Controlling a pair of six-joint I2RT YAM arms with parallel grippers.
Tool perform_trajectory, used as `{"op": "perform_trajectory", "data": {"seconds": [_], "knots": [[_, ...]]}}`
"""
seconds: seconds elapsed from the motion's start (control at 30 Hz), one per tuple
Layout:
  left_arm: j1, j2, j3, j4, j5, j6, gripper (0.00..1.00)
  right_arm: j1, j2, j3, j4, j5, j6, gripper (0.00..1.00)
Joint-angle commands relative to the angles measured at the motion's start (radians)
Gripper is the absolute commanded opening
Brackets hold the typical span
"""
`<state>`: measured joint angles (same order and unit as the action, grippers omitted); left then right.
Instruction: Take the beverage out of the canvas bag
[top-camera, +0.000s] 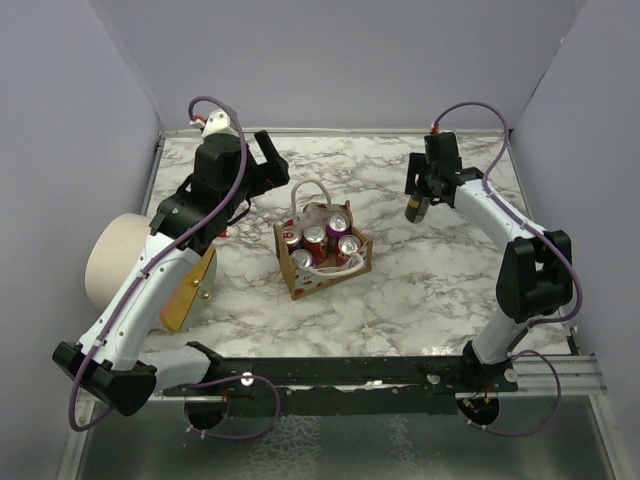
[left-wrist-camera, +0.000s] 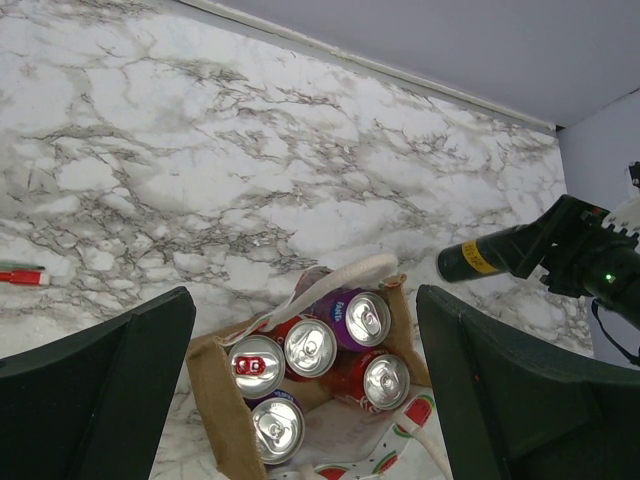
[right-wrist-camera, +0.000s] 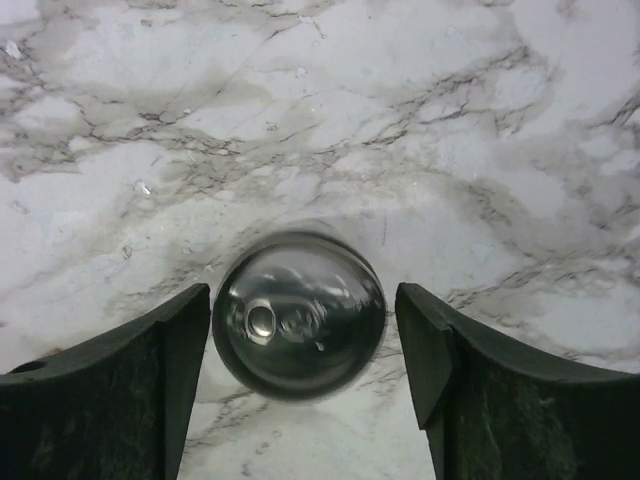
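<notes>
Right gripper (right-wrist-camera: 302, 295) clamps dark beverage can (right-wrist-camera: 300, 325) — standing on the table; left gripper (left-wrist-camera: 305, 292) gapes empty, canvas bag (left-wrist-camera: 215, 405) directly beneath.

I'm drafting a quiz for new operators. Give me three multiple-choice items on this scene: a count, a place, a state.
1. How many cans sit in the canvas bag? A three B five C eight
2. Where is the dark can? A in the bag B in the jaws of the right gripper C out of view
3. The left gripper is: A open B shut on a can C shut on a handle
Answers: B, five tops show; B, the right wrist view shows it between the jaws; A, its jaws stand wide apart.
</notes>
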<state>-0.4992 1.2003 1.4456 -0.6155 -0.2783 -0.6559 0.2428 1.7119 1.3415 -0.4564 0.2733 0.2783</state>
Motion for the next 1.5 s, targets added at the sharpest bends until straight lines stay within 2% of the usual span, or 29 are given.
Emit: {"op": "perform_trajectory", "data": {"seconds": [0.0, 0.07, 0.13, 0.33, 0.6, 0.73, 0.83, 0.97, 1.1, 1.17, 1.3, 1.47], "knots": [[0.004, -0.027, -0.010, 0.002, -0.007, 0.009, 0.96, -0.002, -0.043, 0.067, 0.000, -0.025, -0.009, 0.81], [0.004, -0.027, -0.011, 0.003, -0.003, 0.009, 0.96, -0.002, -0.056, 0.077, -0.015, -0.036, -0.010, 0.89], [0.004, -0.026, -0.014, 0.007, -0.002, 0.009, 0.96, -0.002, -0.077, 0.081, -0.027, -0.050, -0.013, 0.92], [0.004, -0.017, -0.017, 0.018, 0.009, 0.012, 0.96, -0.002, -0.184, 0.001, -0.069, -0.105, -0.008, 0.93], [0.006, -0.001, -0.039, 0.048, 0.038, 0.003, 0.96, -0.002, -0.428, -0.275, -0.112, -0.255, -0.008, 0.94], [0.006, 0.029, -0.028, 0.058, 0.063, 0.003, 0.96, -0.002, -0.505, -0.334, -0.137, -0.323, -0.012, 0.93], [0.005, 0.046, -0.024, 0.067, 0.076, 0.001, 0.96, -0.002, -0.515, -0.304, -0.146, -0.415, -0.008, 0.93], [0.005, 0.059, -0.025, 0.075, 0.096, -0.006, 0.96, 0.001, -0.448, -0.176, -0.184, -0.598, 0.018, 0.89], [0.006, 0.061, -0.026, 0.066, 0.101, -0.015, 0.96, 0.055, -0.397, -0.085, -0.171, -0.706, 0.032, 0.88], [0.007, 0.054, -0.028, 0.061, 0.093, -0.017, 0.96, 0.121, -0.357, -0.022, -0.196, -0.697, 0.015, 0.87], [0.007, 0.030, -0.039, 0.051, 0.072, -0.024, 0.96, 0.310, -0.265, 0.128, -0.291, -0.541, -0.031, 0.86], [0.008, 0.006, -0.057, 0.041, 0.055, -0.038, 0.96, 0.459, -0.161, 0.220, -0.355, -0.439, -0.062, 0.78]]}}
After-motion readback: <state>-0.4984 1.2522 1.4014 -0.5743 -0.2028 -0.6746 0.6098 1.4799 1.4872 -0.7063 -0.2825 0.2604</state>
